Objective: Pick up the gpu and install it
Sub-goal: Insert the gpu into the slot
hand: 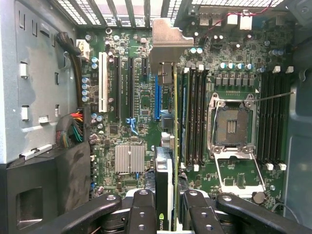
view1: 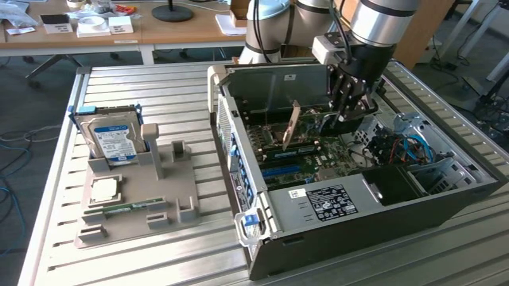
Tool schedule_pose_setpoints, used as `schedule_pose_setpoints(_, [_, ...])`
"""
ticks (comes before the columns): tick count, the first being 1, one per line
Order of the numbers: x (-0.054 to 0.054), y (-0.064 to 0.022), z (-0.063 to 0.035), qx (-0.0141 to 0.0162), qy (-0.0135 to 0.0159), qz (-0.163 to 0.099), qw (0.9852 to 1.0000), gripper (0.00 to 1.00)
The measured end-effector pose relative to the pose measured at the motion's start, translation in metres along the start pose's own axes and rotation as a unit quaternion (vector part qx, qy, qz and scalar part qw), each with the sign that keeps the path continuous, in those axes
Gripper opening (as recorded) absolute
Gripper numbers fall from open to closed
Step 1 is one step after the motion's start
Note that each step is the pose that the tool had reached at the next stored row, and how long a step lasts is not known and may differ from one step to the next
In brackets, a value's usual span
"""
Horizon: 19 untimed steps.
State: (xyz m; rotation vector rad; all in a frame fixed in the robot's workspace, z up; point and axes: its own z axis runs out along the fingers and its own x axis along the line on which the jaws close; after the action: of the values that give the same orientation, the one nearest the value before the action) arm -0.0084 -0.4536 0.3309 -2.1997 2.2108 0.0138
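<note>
The gpu [hand: 174, 146] is seen edge-on in the wrist view, a thin card with a green board edge and a dark face. Its pale metal bracket [hand: 168, 41] is at the far end, toward the case's slotted rear wall. My gripper [hand: 168, 214] is shut on the card's near end, one black finger [hand: 141, 209] on each side. In the exterior view the gripper [view1: 347, 122] reaches down into the open computer case [view1: 445, 205]. It holds the gpu [view1: 292, 125] upright on edge over the motherboard [view1: 318, 164]. The card runs alongside a blue slot [hand: 157, 97]; whether it touches the board I cannot tell.
Case walls close in around the gripper, with cables [view1: 406, 146] and a drive bay at the exterior view's right. An empty CPU socket [hand: 231, 124] and memory slots [hand: 195, 117] lie beside the card. Outside the case, a grey holder [view1: 171, 179] carries a hard drive [view1: 115, 134], a chip [view1: 106, 189] and a RAM stick [view1: 127, 208].
</note>
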Motion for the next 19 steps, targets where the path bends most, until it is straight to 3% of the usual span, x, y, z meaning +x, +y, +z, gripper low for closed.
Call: schedule_pose_setpoints(19, [0.0001,0.0005,0.0027,0.0001,0.0001,0.0,1.0,0.27])
